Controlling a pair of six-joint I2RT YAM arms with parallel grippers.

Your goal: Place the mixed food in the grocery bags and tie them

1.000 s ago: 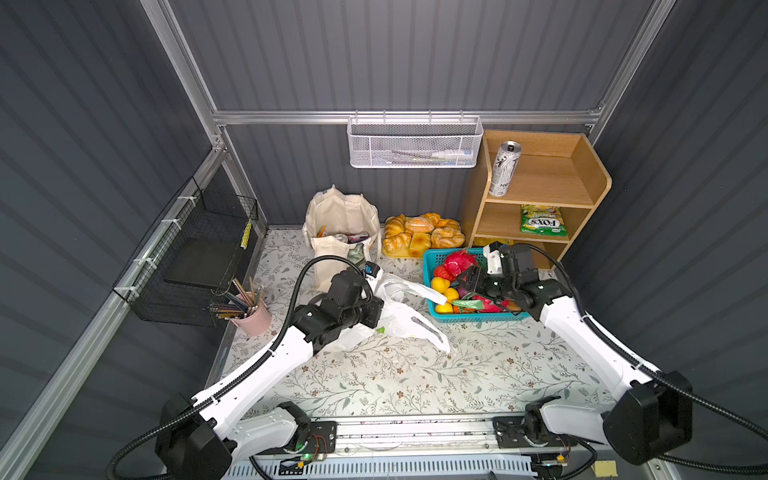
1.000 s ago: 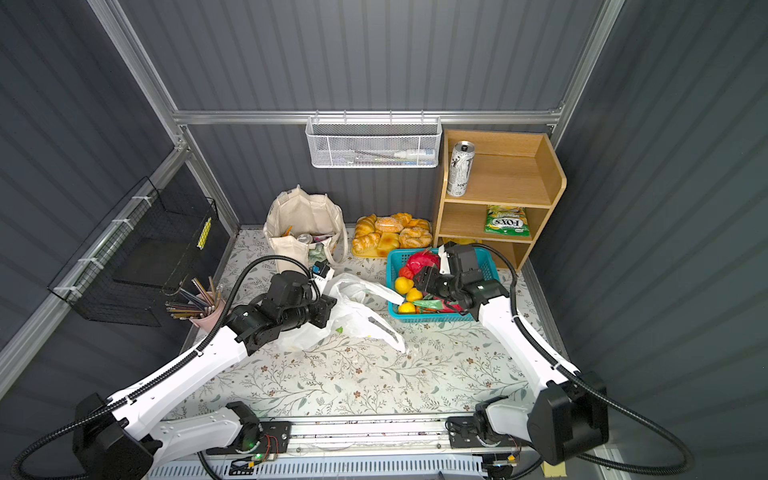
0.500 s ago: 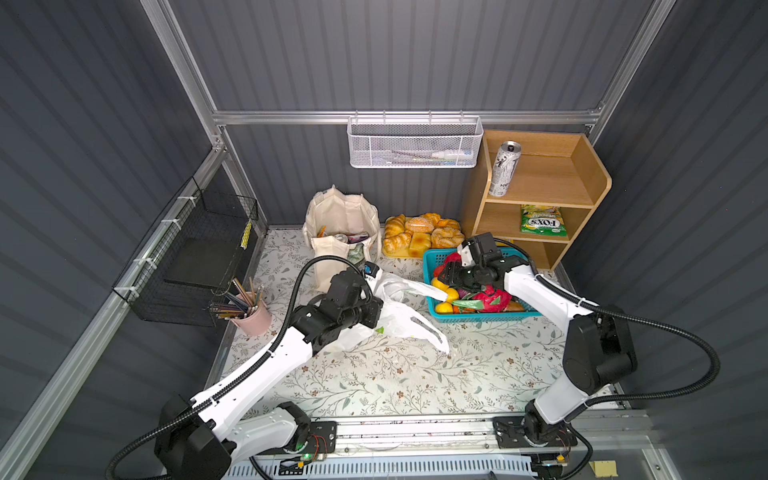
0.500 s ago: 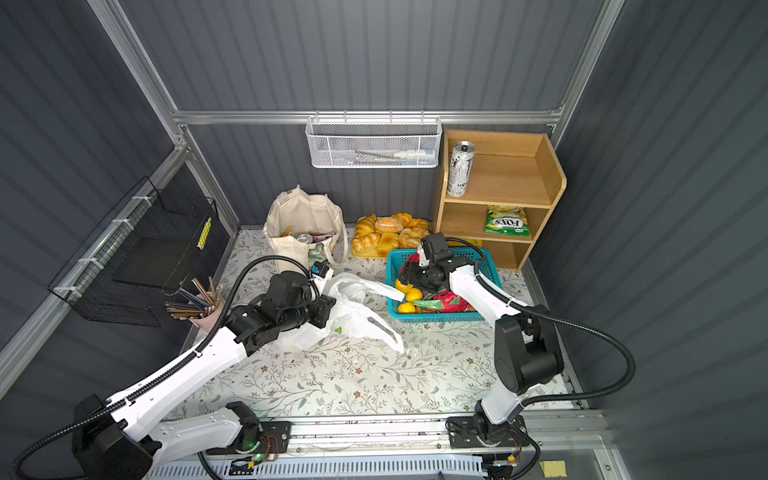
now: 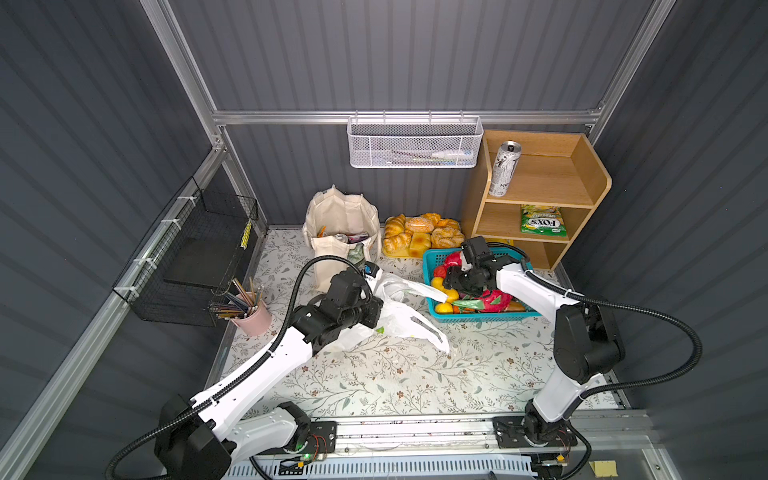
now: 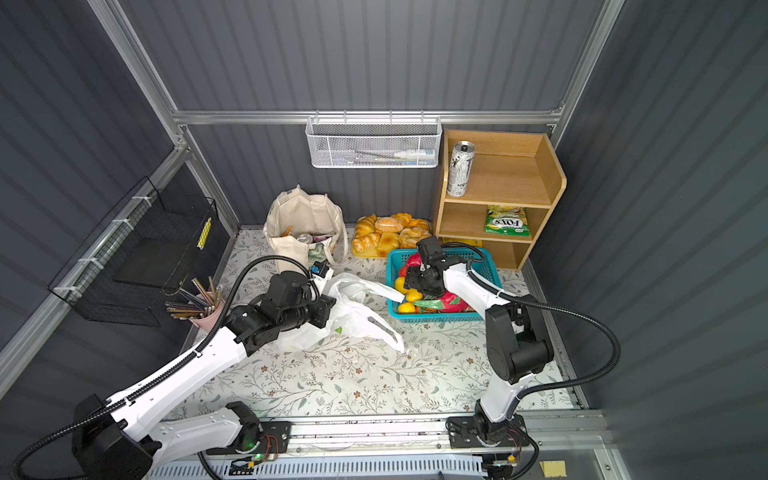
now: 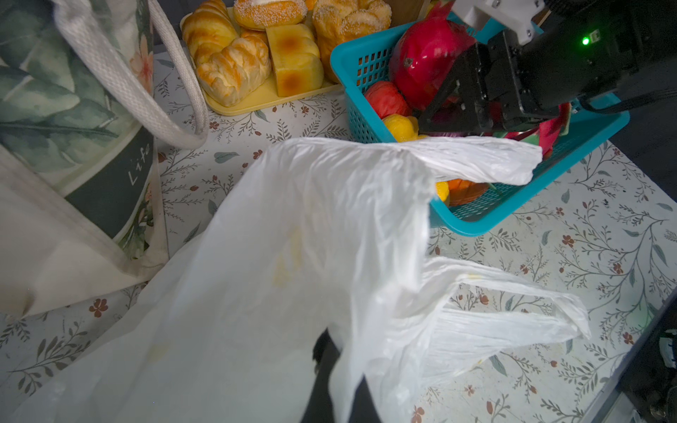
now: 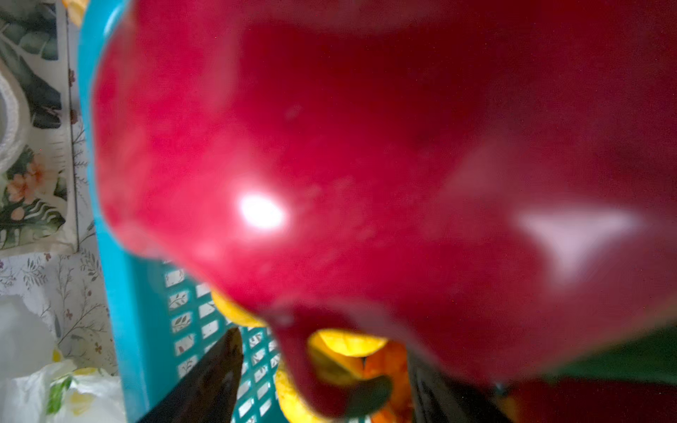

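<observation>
Both arms at the bag + fruit basket, floral mat [image 5: 374, 382].
L gripper [image 5: 374, 311] closed on edge of white plastic bag [image 5: 401, 322], one handle draped on rim of teal basket [image 5: 478, 318]; R gripper [image 5: 453, 286] low over fruit [image 5: 494, 301] inside it. Canvas tote [image 5: 340, 216] upright at back w/ bread rolls [image 5: 419, 235] beside; can [image 5: 503, 168] on top tier of shelf [image 5: 582, 183], FOX'S pouch [image 5: 542, 220] one tier down.

Overhead stereo pair — close wrist views

Sharp overhead views, one blurred close-up
Light from above brightens the worktop [image 5: 374, 386]; walls [image 5: 415, 62] are dim. In the right wrist view a red fruit [image 8: 366, 146] looms unfocused, with white glare spots.
</observation>
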